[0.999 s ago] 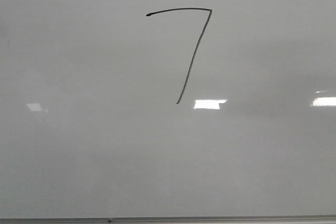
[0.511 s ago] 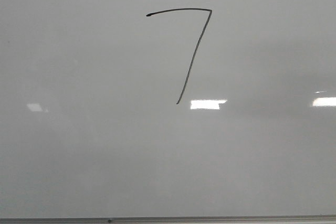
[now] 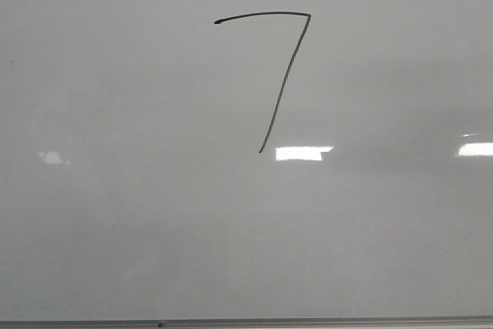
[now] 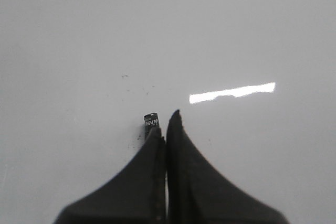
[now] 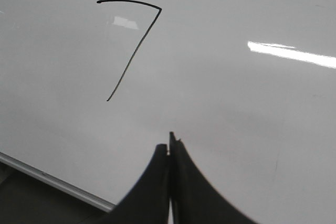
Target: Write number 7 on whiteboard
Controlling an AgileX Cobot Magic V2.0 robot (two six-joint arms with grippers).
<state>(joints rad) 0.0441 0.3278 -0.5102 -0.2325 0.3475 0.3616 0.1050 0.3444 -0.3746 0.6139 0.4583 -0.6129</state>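
Black fingers of the left gripper press together on nothing, with a small black marker stub beyond them on the whiteboard. Right gripper is closed on nothing, hovering near the number 7, high on the board.

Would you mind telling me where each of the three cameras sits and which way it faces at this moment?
Front view: looks forward onto the whiteboard, the 7 upper centre; no part of the robot shows.
Left wrist view: on the left arm, facing the board; the left gripper shows, shut and empty, with a small black labelled object on the board behind it.
Right wrist view: on the right arm, facing the board near its edge strip; the right gripper shows, shut.
Front and right wrist views share the 7.
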